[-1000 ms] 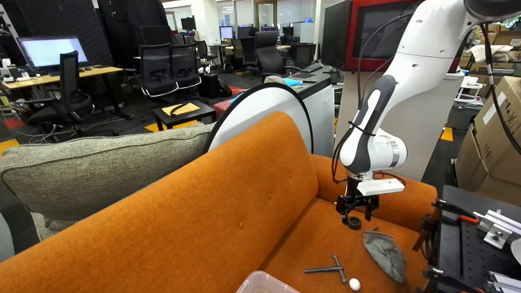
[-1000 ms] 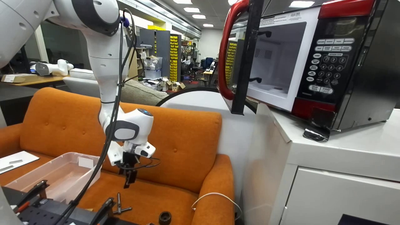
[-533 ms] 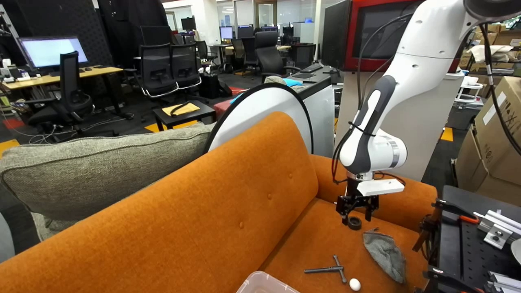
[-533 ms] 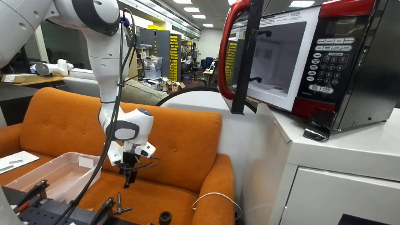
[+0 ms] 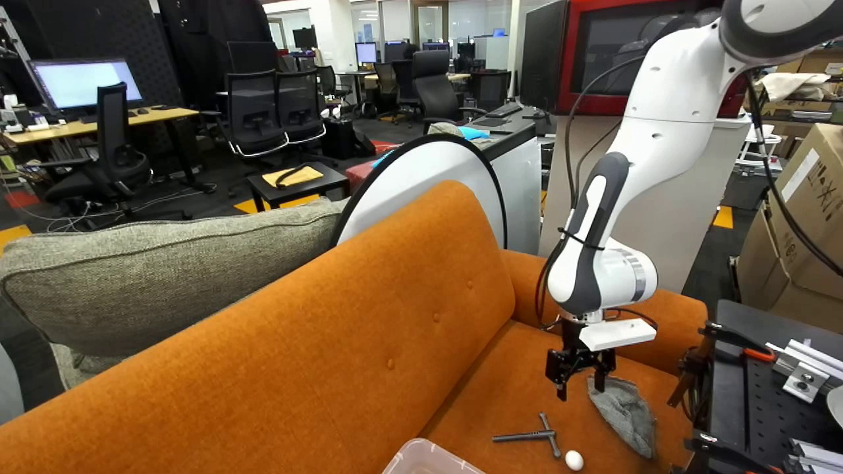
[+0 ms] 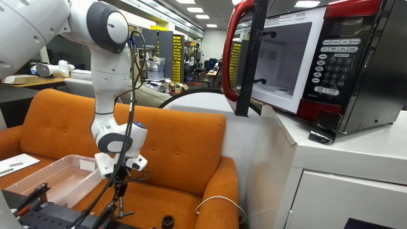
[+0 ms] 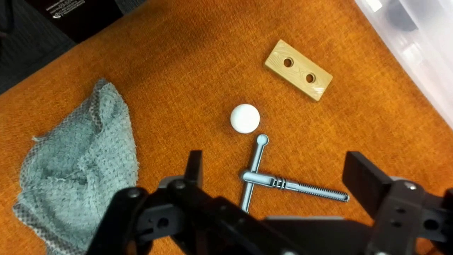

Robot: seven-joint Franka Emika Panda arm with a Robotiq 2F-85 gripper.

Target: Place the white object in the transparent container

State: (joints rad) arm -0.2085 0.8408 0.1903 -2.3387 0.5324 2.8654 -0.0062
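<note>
1. The black two-fingered pincer (image 7: 277, 171) is held above the seat of the orange fabric sofa (image 6: 171, 200), its fingers spread wide.
2. The smooth white rounded object (image 7: 245, 118) is seen on the seat, ahead of the gap between the pincer's fingertips in the wrist view and apart from both.
3. A metallic grey T-shaped tool (image 7: 269, 180) is seen on the seat through the gap between the pincer's fingers, one crossbar end just beside the white object.
4. A crumpled grey-blue fuzzy cloth (image 7: 95, 159) is seen left of the pincer there, partly covered by its linkage.
5. A pale rectangular wooden block (image 7: 299, 70), pierced by two holes, is seen farther ahead of the pincer than the white object.
6. The transparent rectangular plastic container (image 6: 58, 179) is seen on the sofa, left of the pincer in an exterior view; in the wrist view only part of it is shown, ahead and to the right.
7. A dark round object (image 6: 168, 222) is seen below and right of the pincer in an exterior view.
</note>
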